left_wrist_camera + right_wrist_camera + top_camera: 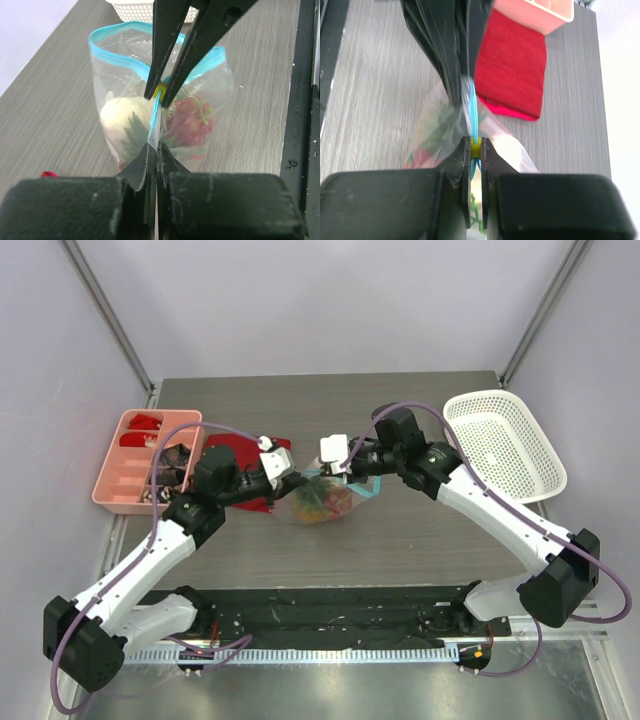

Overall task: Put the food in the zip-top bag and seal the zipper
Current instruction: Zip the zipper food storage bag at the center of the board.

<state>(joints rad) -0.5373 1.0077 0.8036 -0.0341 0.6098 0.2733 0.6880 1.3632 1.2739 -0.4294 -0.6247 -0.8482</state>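
Note:
The zip-top bag stands mid-table, held up between both grippers, with the food inside. Through the clear plastic I see a cream radish, green leaves and a red piece. My left gripper is shut on the bag's near top edge. My right gripper is shut on a small yellow slider riding on the teal zipper. The two grippers face each other a few centimetres apart, the left gripper to the left of the right gripper. Beyond the slider the bag's mouth gapes open.
A folded red cloth lies just behind the left gripper. Beside it, a pink divided tray sits at the table's left edge. A white mesh basket stands at the back right.

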